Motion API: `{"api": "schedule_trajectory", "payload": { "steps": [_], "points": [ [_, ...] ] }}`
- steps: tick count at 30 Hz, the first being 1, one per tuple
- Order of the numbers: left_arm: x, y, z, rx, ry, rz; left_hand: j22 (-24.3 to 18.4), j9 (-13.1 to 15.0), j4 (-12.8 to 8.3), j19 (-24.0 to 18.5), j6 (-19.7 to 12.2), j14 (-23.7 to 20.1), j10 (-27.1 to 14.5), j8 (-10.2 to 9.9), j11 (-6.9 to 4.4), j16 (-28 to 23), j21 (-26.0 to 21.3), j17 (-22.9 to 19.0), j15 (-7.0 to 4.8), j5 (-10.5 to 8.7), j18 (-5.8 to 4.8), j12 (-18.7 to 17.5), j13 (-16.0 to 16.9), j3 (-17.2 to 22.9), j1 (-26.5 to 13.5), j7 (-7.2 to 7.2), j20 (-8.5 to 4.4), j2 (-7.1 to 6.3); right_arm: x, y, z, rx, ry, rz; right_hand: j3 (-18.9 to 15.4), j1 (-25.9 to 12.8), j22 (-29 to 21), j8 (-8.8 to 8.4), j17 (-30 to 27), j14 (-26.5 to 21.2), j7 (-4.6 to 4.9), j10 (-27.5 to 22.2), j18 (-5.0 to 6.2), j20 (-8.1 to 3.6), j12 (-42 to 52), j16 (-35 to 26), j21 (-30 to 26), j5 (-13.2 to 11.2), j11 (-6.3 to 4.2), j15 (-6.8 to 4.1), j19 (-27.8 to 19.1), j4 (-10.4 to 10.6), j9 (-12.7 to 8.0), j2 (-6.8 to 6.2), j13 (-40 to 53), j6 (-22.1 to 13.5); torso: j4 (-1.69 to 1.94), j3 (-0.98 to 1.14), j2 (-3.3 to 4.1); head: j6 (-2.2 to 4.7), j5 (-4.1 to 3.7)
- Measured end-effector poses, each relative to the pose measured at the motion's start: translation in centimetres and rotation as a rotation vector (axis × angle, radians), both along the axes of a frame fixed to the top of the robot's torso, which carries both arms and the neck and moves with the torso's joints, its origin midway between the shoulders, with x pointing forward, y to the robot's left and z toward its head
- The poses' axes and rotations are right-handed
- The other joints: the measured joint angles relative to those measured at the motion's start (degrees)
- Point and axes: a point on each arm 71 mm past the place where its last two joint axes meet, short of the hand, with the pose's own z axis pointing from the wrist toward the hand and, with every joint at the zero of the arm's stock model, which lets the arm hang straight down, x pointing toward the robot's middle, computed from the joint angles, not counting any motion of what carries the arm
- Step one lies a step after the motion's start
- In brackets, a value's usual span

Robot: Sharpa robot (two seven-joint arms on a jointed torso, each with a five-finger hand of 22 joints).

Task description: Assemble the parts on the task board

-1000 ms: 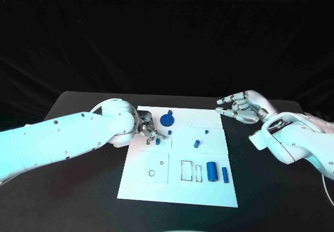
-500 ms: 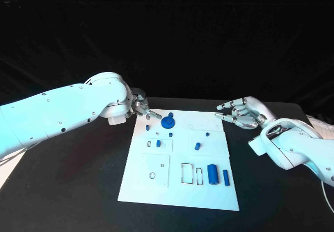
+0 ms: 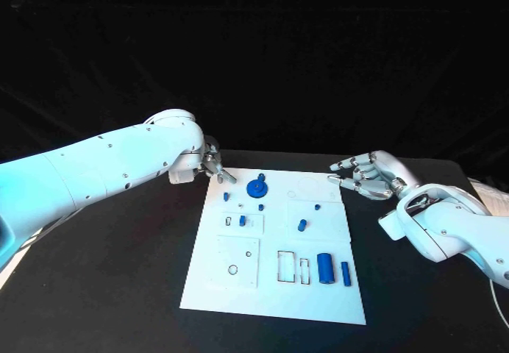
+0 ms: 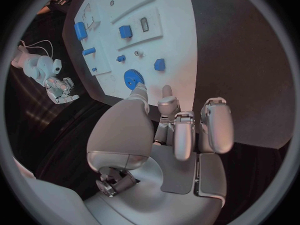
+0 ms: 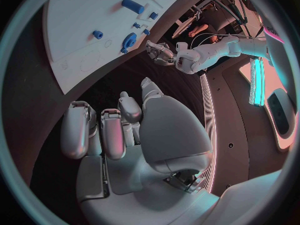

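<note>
The white task board (image 3: pixel 235 290) lies in the middle of the black table. Blue parts sit on it: a gear with a peg (image 3: pixel 257 187) at the far end, a small piece in a slot (image 3: pixel 243 220), another piece (image 3: pixel 302 224), a thick cylinder (image 3: pixel 324 268) and a slim bar (image 3: pixel 346 271). My left hand (image 3: pixel 210 165) hovers off the board's far left corner, fingers nearly shut and holding nothing. My right hand (image 3: pixel 360 175) hangs by the far right corner, fingers loosely curved and empty. The left wrist view shows my left hand (image 4: pixel 181 130) above the board (image 4: pixel 169 50) and gear (image 4: pixel 132 78).
Black table (image 3: pixel 117 294) surrounds the board on all sides, with wide bare strips left and right of it. Empty outlined slots (image 3: pixel 285 263) lie on the board's near half. In the right wrist view my right hand (image 5: pixel 125 125) is off the board's edge (image 5: pixel 81 20).
My left hand has drawn back to the far left corner. The right hand has barely shifted.
</note>
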Motion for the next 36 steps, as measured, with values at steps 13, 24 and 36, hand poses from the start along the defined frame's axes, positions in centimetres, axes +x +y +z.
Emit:
{"api": "schedule_trajectory", "payload": {
  "steps": [13, 24, 36],
  "points": [
    [0.6, -0.3, -0.8, 0.035, 0.030, -0.006, -0.01, -0.28, 0.27, 1.01, 2.88, 0.21, 2.32, 0.12, -0.86, 0.00, 1.29, -0.01, -0.21, -1.76, 0.00, 2.41, 2.10, -3.97, -5.23, -1.00, -0.59, 2.04, 0.1, -0.1, -0.1, -0.001, 0.000, -0.002, -0.15, 0.32, -0.06, 0.00, -0.01, 0.00, 0.00, 0.00, 0.00, 0.00, 0.00, 0.00, 0.00, 0.80, 0.00, 0.00, 0.00, -0.16, 0.00, 0.27, -0.15, 0.00, 0.12, 0.01, -0.03, -0.06, 0.07],
    [0.5, -0.6, -1.5, 0.045, 0.064, -0.019, -0.01, 0.50, 0.13, 1.04, 3.30, 0.02, 2.71, 0.67, -1.13, 0.00, 1.32, -0.01, -0.44, -2.43, 0.00, 2.88, 2.70, -4.55, -5.58, -1.42, -0.63, 3.33, 0.1, 0.0, -0.1, -0.001, 0.001, -0.002, -0.30, 0.32, -0.27, 0.00, -0.01, 0.00, 0.00, -0.20, 0.00, 0.00, -0.27, 0.00, 0.00, 0.79, -0.20, 0.00, 0.00, -0.31, 0.00, 0.27, -0.23, 0.00, 0.07, 0.03, -0.04, -0.32, 0.16],
    [0.2, -0.7, -1.9, 0.055, 0.102, -0.040, -0.02, 1.07, 0.13, 1.07, 3.30, 0.20, 2.71, 0.96, -1.14, 0.00, 1.50, -0.01, -0.62, -2.43, 0.00, 2.88, 2.69, -4.55, -4.21, -1.41, -0.66, 4.67, 0.1, 0.0, -0.1, -0.002, 0.003, 0.000, -0.30, 0.32, -0.27, 0.00, -0.01, 0.00, 0.00, -0.20, 0.00, 0.00, -0.27, 0.00, 0.00, 0.79, -0.20, 0.00, 0.00, -0.31, 0.00, 0.27, -0.23, 0.00, 0.13, 0.04, -0.05, -0.53, 0.12]
  ]
}}
